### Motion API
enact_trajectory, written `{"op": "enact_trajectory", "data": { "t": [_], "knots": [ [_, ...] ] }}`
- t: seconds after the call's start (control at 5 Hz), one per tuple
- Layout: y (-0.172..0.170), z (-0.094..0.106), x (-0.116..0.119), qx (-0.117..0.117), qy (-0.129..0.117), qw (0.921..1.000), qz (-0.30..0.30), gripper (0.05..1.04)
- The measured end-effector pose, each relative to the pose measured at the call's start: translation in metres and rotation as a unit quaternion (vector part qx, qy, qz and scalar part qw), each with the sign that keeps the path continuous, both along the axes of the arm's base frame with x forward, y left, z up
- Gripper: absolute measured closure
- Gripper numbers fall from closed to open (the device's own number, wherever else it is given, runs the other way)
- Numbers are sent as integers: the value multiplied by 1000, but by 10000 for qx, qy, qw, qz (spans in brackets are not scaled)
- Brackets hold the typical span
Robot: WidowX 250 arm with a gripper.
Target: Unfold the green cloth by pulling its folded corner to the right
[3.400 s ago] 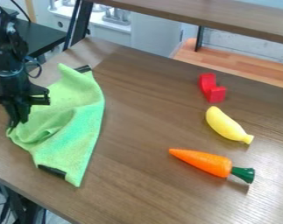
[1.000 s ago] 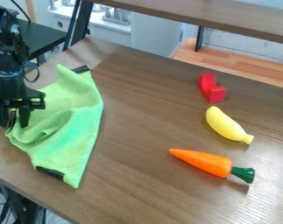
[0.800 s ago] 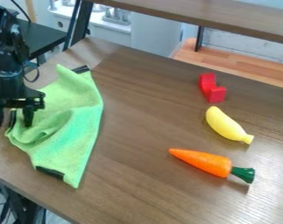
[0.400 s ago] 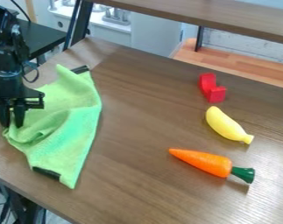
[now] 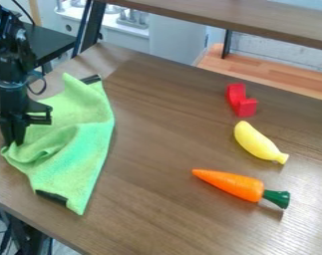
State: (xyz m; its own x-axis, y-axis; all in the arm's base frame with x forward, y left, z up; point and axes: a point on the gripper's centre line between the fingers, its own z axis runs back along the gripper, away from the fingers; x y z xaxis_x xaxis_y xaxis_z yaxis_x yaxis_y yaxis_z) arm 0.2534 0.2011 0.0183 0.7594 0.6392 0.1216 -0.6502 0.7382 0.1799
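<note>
Pinching the left corner of a green cloth [image 5: 77,142] in a black gripper [image 5: 14,143], down at the left side of a brown table [image 5: 163,164].

Hanging from the upper left, bringing the fingers narrowly together on the fabric and touching it close to the tabletop. Spreading out rumpled to the right of the grip, tapering to a point at the top, showing one black patch [image 5: 91,79] near that point and another black patch [image 5: 51,197] along the lower edge. Lying well apart from a stepped red block [image 5: 242,105], a yellow toy banana [image 5: 256,142] and an orange toy carrot [image 5: 230,185] with a green top, while sharing the same table.
</note>
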Motion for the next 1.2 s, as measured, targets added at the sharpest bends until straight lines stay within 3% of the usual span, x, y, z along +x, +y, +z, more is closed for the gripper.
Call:
{"op": "enact_trajectory", "data": {
  "t": [0.2,0.4,0.6,1.2],
  "knots": [
    [-7,17,2,-148,-163,9998,23,1035],
    [-16,60,14,-403,-429,9978,299,1035],
    [-34,81,31,-540,-371,9973,347,1035],
    [-101,61,96,-599,83,9972,430,1035]
  ]
}}
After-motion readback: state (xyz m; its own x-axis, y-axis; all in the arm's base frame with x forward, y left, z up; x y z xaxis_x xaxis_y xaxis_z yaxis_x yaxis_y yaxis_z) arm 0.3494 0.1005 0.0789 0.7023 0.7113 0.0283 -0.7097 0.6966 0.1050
